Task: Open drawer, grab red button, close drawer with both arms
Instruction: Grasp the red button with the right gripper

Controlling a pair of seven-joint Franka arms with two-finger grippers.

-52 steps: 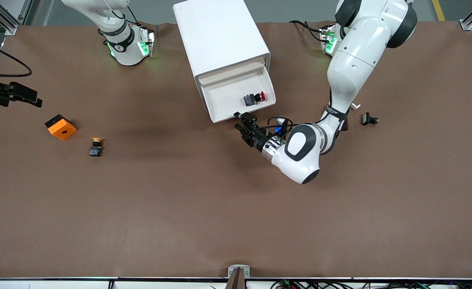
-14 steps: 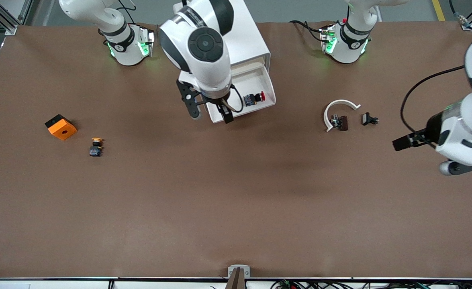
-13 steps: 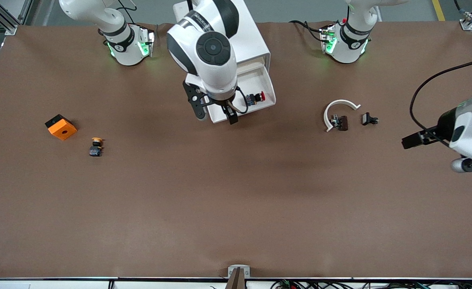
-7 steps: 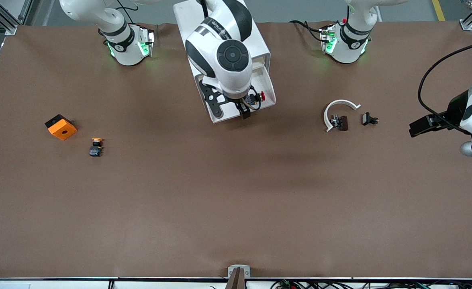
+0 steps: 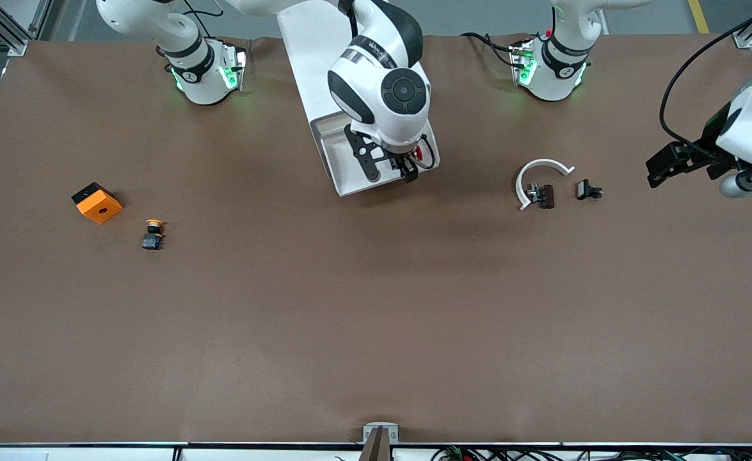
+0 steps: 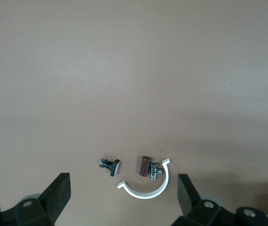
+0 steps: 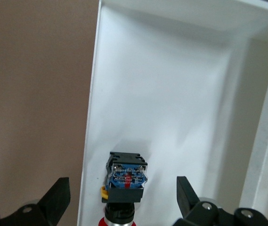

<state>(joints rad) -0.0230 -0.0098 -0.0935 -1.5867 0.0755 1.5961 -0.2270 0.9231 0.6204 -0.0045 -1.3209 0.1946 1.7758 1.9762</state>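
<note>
The white cabinet (image 5: 324, 57) has its drawer (image 5: 344, 168) pulled open toward the front camera. In it lies the button (image 7: 125, 179), a black body with a red cap. In the front view only its red cap (image 5: 420, 153) peeks out from under the right arm's wrist. My right gripper (image 5: 390, 174) (image 7: 123, 197) hangs open over the drawer, one finger on each side of the button, touching nothing. My left gripper (image 5: 662, 168) (image 6: 123, 190) is open and empty in the air, over the left arm's end of the table.
A white curved clip (image 5: 537, 174), a small brown part (image 5: 546, 196) and a small black part (image 5: 588, 189) lie between the cabinet and the left gripper. An orange box (image 5: 96, 202) and a yellow-capped button (image 5: 153, 234) lie toward the right arm's end.
My right gripper has slid across the open drawer toward the left arm's end and now straddles the button. The left arm has swung farther from the front camera.
</note>
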